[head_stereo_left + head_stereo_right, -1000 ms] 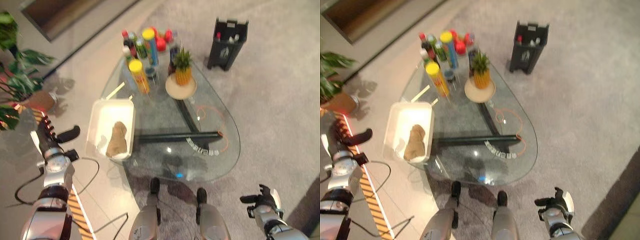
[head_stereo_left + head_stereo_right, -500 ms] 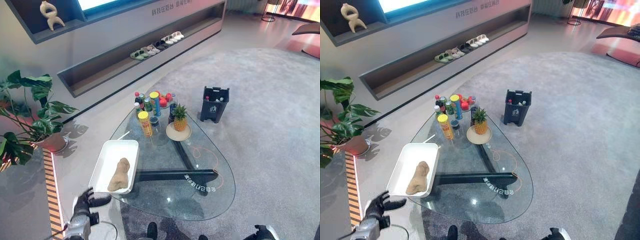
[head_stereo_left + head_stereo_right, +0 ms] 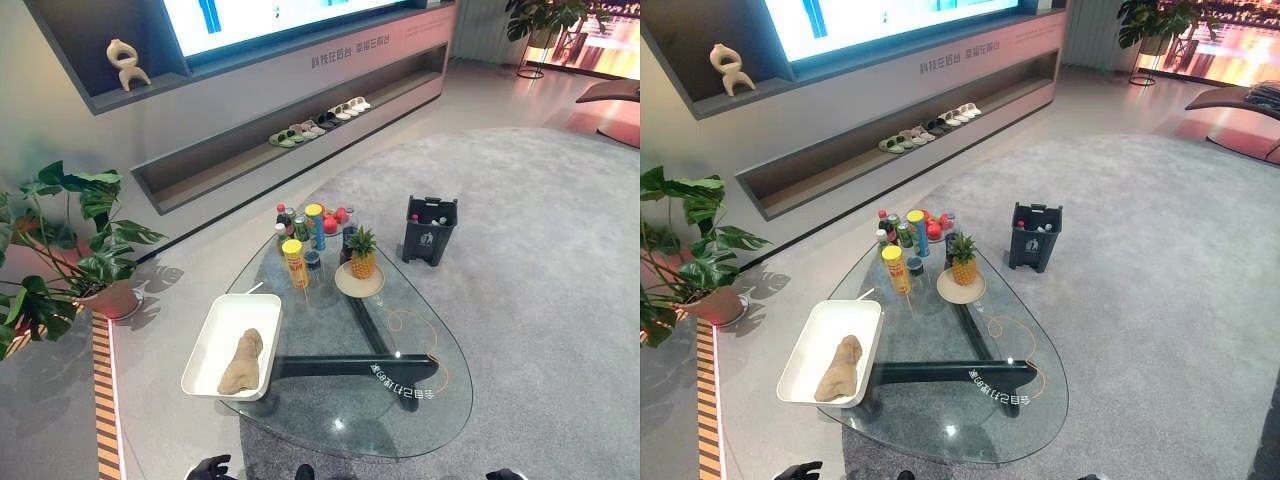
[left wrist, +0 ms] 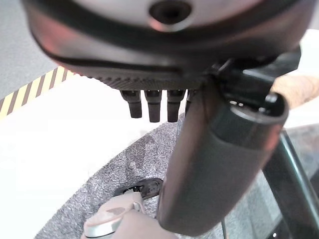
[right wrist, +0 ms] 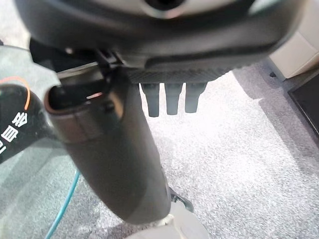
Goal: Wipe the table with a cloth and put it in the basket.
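Resting inside the white basket [image 3: 225,335] at the glass surface [image 3: 400,420] edge, the tan cloth [image 3: 241,362] indicated completed stowage. Left robot hand [image 4: 149,102] hung near that basket and right robot hand [image 5: 169,97] well to its right, with fingers relaxed, holding nothing.

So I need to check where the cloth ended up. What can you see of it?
The cloth is a tan, crumpled bundle, bunched lengthwise. It lies inside the white rectangular basket, toward its near right side, resting on the floor of the basket. The basket sits at the left edge of the glass table. Neither hand touches the cloth.

Cloth [image 3: 241,362] in basket [image 3: 212,340] on table's [image 3: 440,400] left edge
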Tool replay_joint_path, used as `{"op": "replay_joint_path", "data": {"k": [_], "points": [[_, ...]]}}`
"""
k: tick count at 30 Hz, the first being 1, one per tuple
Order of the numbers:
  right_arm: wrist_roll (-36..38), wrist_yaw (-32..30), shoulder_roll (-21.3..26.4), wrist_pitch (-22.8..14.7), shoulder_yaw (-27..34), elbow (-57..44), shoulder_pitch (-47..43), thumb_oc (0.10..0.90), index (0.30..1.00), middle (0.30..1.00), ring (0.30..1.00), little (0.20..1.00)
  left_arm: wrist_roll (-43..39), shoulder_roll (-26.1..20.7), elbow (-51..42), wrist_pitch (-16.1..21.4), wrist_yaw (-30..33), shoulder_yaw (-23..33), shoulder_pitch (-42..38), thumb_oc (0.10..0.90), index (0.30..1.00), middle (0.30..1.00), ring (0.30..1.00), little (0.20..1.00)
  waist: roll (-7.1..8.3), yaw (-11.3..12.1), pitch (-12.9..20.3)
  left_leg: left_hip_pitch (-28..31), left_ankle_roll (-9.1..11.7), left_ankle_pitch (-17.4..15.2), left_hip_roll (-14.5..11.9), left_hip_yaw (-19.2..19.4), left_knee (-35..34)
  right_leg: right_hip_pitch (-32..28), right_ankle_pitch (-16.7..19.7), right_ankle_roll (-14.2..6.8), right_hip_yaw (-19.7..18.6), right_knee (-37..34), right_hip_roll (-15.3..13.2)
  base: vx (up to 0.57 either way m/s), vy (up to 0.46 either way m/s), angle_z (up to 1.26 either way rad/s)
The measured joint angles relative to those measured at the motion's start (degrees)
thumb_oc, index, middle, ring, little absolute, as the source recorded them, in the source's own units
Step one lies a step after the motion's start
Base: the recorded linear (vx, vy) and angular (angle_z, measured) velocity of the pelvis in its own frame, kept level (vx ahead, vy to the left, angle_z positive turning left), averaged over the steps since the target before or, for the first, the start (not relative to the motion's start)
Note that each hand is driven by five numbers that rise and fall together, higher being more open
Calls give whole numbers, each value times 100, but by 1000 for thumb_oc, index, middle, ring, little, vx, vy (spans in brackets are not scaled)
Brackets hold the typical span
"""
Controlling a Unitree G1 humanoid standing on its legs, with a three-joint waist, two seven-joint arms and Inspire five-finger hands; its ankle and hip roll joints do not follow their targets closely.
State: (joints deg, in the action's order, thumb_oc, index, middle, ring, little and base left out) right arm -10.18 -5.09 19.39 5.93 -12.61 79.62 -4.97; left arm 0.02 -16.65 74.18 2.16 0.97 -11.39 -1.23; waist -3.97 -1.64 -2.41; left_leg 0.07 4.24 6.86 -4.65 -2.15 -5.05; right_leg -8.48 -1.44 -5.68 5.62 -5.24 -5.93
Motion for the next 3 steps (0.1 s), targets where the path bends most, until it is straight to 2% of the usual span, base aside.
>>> {"op": "replay_joint_path", "data": {"k": [3], "points": [[-1,65,-10,55,-35,-2,0,800,900,900,900,900,199,3,5,-167,-35,-147,-62,800,900,900,900,900,0,-12,2,28,25,-23,-6,6,-16,-23,-2,2,-4,0,2,0,0,0]]}}
